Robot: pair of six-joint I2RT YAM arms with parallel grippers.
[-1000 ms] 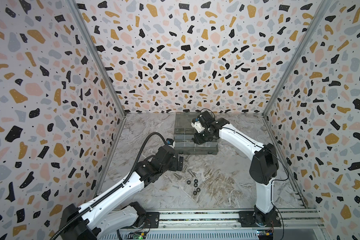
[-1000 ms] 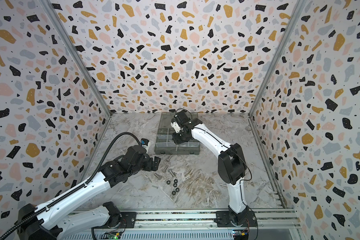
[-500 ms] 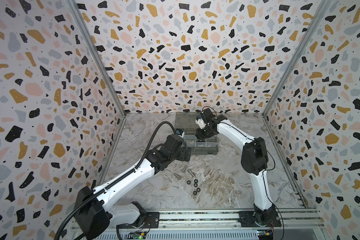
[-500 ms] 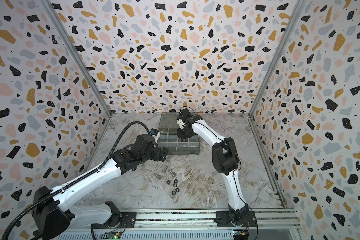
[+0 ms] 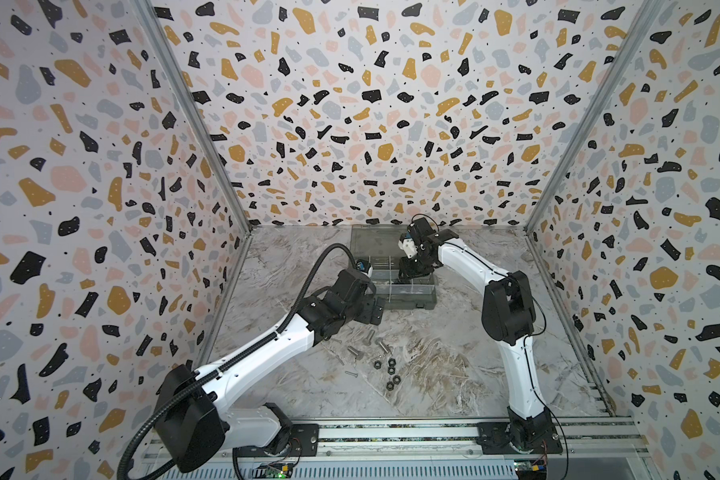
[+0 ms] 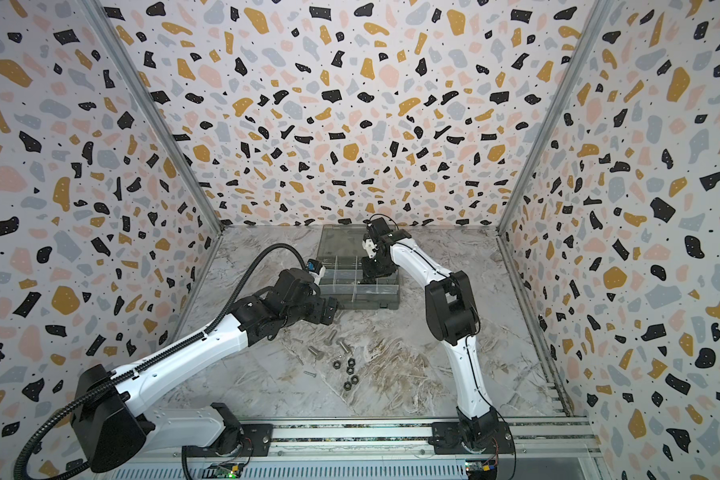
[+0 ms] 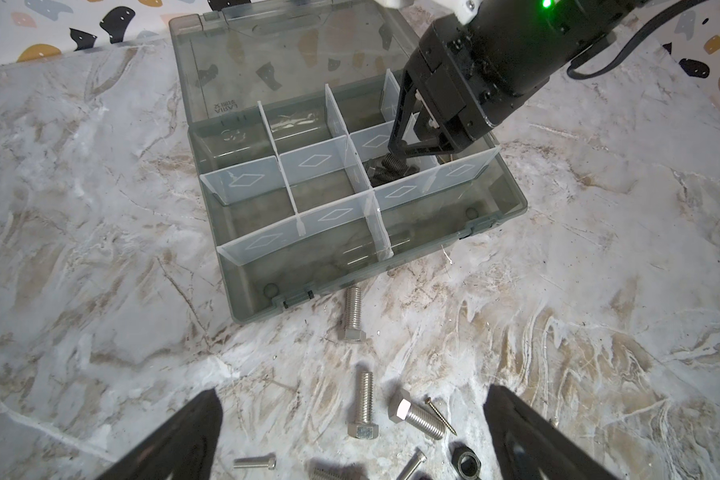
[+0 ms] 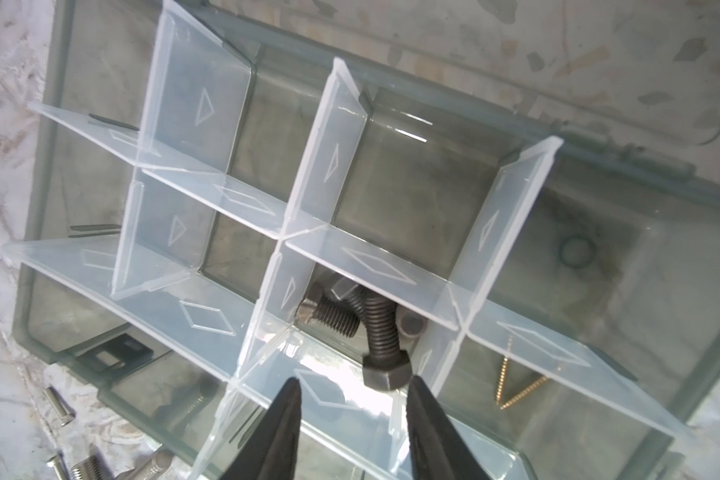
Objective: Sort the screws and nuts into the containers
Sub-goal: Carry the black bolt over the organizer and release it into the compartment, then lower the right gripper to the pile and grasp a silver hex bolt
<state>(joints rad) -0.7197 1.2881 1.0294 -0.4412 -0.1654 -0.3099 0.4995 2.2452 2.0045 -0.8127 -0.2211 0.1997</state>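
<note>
The organiser box has two short lines of moulded lettering on its lid, reversed and too blurred to read. Its divider walls each bear an outlined diamond mark.

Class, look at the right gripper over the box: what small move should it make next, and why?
Probably lift the right gripper straight up, clear of the box. Its jaws stand apart, and the black bolt lies loose on other black bolts in that compartment, so the drop looks done. Silver bolts and nuts wait on the table.
</note>
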